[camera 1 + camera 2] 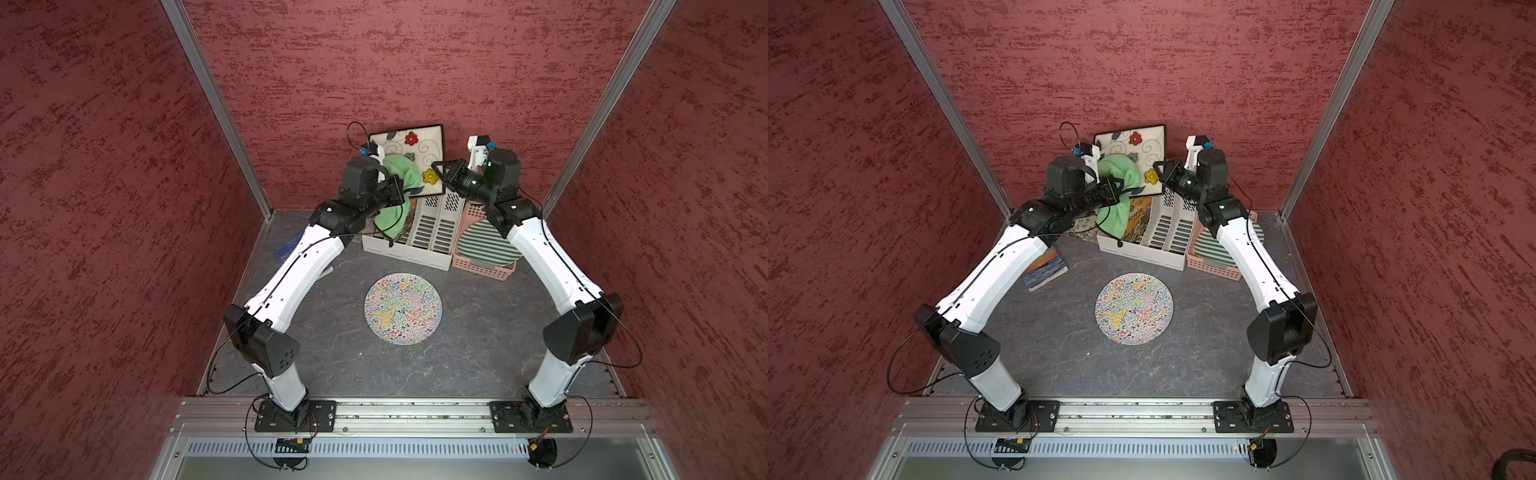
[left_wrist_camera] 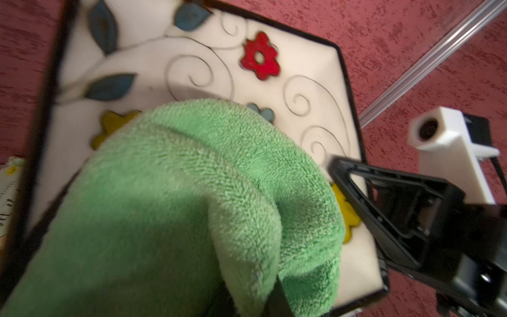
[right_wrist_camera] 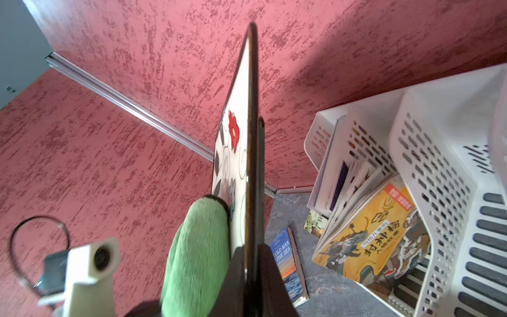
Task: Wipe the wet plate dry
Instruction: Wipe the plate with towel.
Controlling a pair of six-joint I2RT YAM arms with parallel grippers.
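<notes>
Green cloth (image 2: pixel 192 205) in L tool (image 1: pixel 1120 190) touches plate (image 1: pixel 419 143) held by R tool (image 1: pixel 439 167).

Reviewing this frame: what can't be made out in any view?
Wetness of the square flowered plate: too fine for the top views, blurred in the left wrist view.
Plate face under the green towel: covered in every view.
Left gripper fingertips: buried in the towel.
Plate's back: right wrist view shows it only edge-on.
</notes>
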